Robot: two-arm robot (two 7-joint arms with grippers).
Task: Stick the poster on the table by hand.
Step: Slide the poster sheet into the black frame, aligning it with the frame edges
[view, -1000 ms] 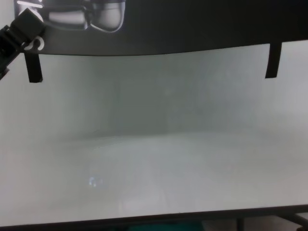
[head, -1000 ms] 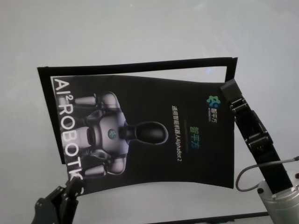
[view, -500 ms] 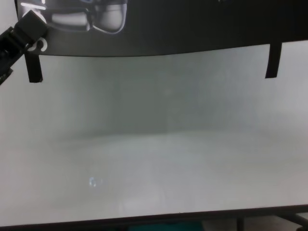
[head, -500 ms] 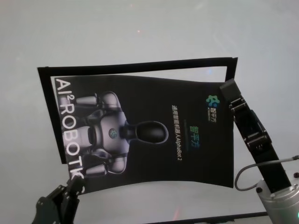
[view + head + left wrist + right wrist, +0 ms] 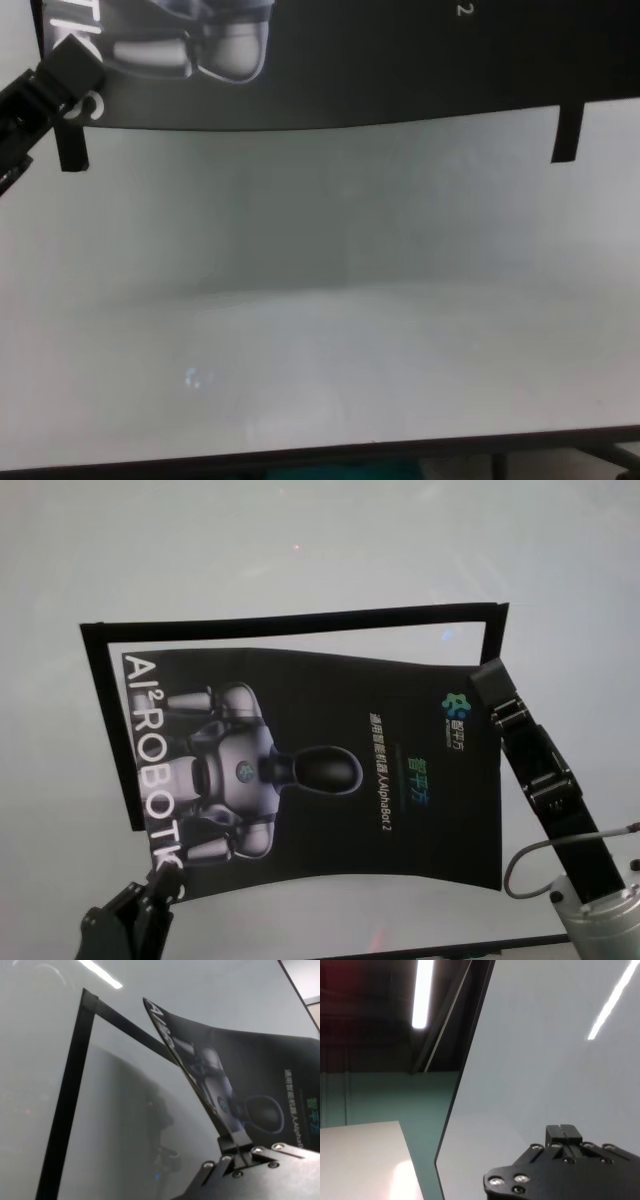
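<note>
The AlphaBot 2 poster (image 5: 320,760) hangs above the white table (image 5: 300,540) at centre frame, inside a black tape outline (image 5: 290,620); the left gripper (image 5: 235,1147), lower left in the head view, is clenched on its near left corner; the right gripper (image 5: 485,675) meets the upper right edge, its fingers impossible to judge; lowering evenly, corners matched to the tape, should avoid wrinkles.

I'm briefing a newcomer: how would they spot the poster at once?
On the wide pale table, inside a thin black tape outline, find the poster. Unlike the narrow tape, it is a broad glossy black sheet with a silver robot figure, pinched by the left gripper.
</note>
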